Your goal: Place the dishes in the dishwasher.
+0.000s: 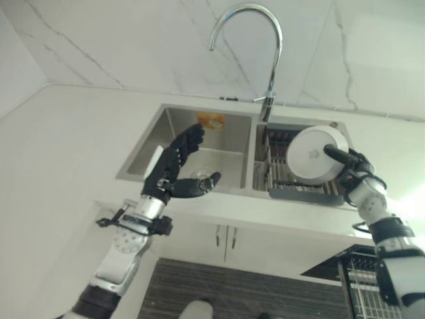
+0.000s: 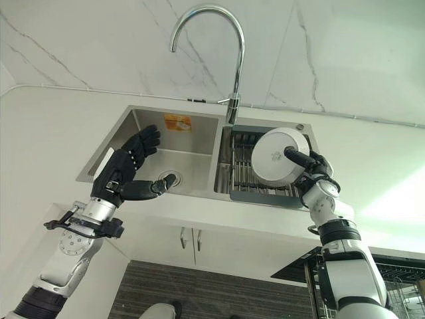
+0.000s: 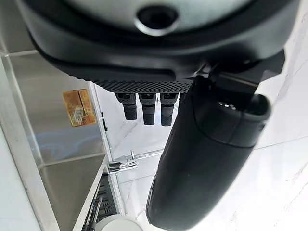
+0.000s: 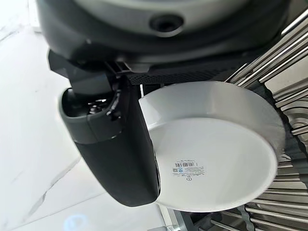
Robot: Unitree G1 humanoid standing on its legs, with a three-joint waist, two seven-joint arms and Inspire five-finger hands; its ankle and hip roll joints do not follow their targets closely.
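Over the rack (image 2: 247, 174) in the sink's (image 2: 199, 126) right basin, at 3 o'clock, the right hand (image 2: 312, 165) pinches one white plate (image 2: 277, 158), underside showing. At 9 o'clock, the left hand (image 2: 129, 167) hovers with fingers spread, empty, above the left basin. One faucet (image 2: 229, 60) arches at 12 o'clock.

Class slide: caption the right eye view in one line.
Right robot hand grips a white plate over the sink rack; left robot hand open.

Bright, uneven daylight across the whole kitchen

A strong white glare washes out the tabletop (image 1: 412, 199) at the right edge, the sink (image 2: 199, 149) walls show soft reflections, and both wrist views blur the dark hand bulk up close.
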